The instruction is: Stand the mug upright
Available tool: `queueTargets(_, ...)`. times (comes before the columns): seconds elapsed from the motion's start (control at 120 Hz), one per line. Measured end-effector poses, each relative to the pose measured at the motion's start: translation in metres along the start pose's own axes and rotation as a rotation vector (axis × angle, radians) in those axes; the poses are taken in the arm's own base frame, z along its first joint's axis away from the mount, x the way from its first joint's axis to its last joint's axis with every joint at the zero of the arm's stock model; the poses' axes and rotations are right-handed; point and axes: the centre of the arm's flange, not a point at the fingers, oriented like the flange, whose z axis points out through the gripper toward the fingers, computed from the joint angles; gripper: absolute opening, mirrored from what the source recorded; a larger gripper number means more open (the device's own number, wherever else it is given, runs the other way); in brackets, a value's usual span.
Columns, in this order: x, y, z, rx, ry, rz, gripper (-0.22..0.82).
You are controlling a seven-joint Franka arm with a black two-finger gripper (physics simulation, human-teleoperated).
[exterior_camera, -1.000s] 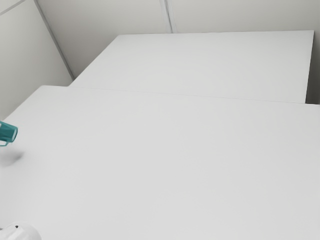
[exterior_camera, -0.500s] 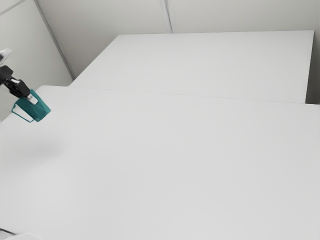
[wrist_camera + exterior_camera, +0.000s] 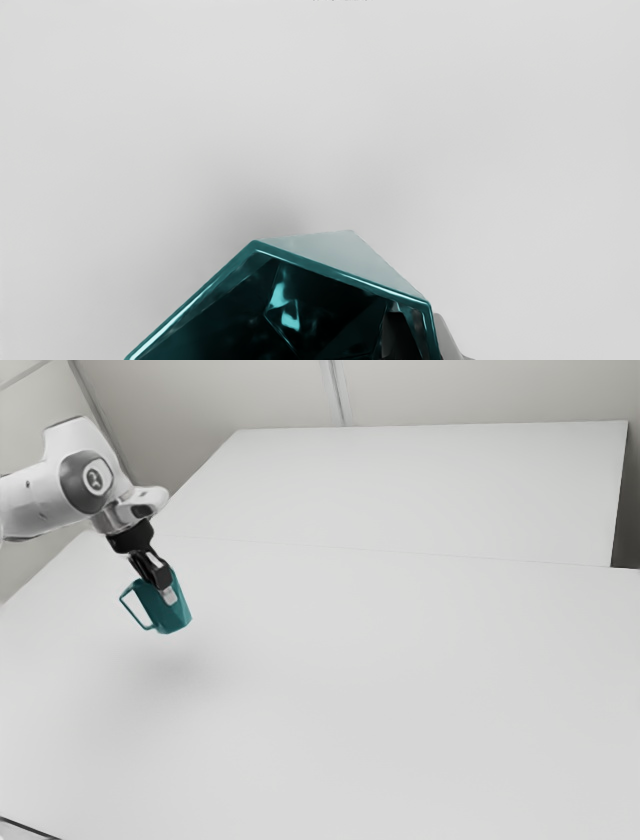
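At the exterior view's left the arm [image 3: 45, 500] reaches in; next comes the handle [image 3: 128, 606], then the mug [image 3: 165, 612], aloft over the table [image 3: 400, 690], mouth upward but leaning; the gripper [image 3: 167, 588] pinches its wall, one finger inside, one outside; I'd level the base before it meets the table, lower slowly, and let go only once it sits flat (a grip on one thin wall could let it pivot); the underside is hidden, the wrist view cuts off part of the mug, and the inner finger is murky in its dark interior.
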Motion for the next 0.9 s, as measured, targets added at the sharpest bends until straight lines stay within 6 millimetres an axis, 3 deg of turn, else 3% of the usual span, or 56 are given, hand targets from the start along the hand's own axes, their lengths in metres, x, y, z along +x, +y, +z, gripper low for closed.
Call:
queueTargets(0.25,0.040,0.076,0.057,0.141,-0.052,0.101,-0.17)
queueTargets(0.392,0.055,0.103,0.078,0.192,-0.038,0.112,-0.17)
queueTargets(0.5,0.056,0.108,0.089,0.227,-0.023,0.091,-0.17)
queueTargets(0.733,0.056,0.093,0.102,0.292,0.039,0.006,-0.17)
queueTargets(0.9,0.068,0.104,0.115,0.299,0.067,-0.023,-0.17)
